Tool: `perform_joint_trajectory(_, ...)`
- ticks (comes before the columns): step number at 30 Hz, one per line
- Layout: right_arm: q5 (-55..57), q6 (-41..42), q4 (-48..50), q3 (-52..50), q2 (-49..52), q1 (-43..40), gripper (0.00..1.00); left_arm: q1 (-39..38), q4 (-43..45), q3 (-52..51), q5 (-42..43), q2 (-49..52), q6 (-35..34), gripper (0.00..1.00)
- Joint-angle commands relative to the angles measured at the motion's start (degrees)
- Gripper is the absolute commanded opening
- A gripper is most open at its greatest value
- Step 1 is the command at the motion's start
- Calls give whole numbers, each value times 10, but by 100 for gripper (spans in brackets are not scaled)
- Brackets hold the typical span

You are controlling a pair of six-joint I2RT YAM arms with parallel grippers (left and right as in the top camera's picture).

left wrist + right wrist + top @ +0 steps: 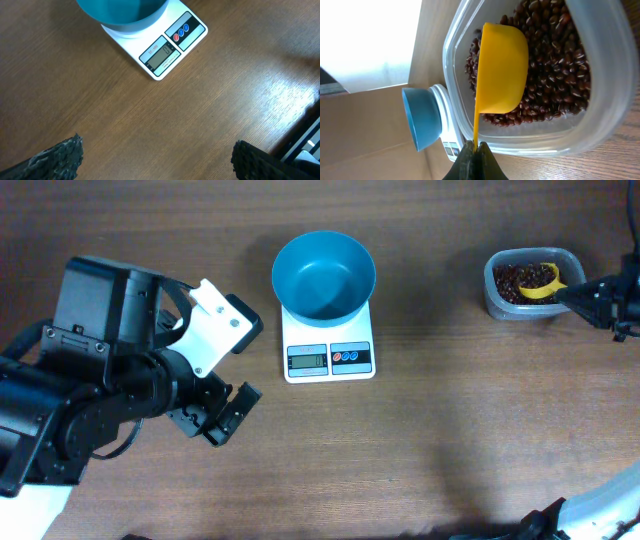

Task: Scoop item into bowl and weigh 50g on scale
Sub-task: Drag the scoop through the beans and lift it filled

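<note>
The teal-blue bowl (pixel 324 275) stands empty on the white scale (pixel 328 358). Dark red-brown beans (pixel 515 280) fill a clear tub (pixel 497 302) at the far right. My right gripper (pixel 583 293) is shut on the handle of a yellow scoop (pixel 541 284), whose cup lies over the beans. In the right wrist view the scoop (pixel 501 70) sits on its side against the beans (pixel 555 60), fingers (pixel 475 150) clamped on the thin handle, the bowl (pixel 422 119) behind. My left gripper (pixel 222 412) is open and empty left of the scale, which also shows in the left wrist view (pixel 165 50).
The clear tub's rim (pixel 530 145) lies just in front of my right fingers. The big left arm body (pixel 110 380) covers the table's left side. A white robot part (pixel 600 505) shows at the bottom right corner.
</note>
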Motion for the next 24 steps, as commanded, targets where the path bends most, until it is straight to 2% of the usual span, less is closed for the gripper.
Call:
perform_joint_trajectory(1,-41,-37,-4,-6,4,-9,4,2,1,3,9,1,5,98)
perform_joint_trajectory(9,-92,-79,-13,-6,32,-9,4,2,1,3,9,1,5,99)
perform_joint_trajectory(15,-140,-113,-19,-41,32,-55,4,2,1,3,9,1,5,99)
perform_joint_trajectory(24,-215,-167,-26,-50,32,-57,4,2,1,3,9,1,5,99)
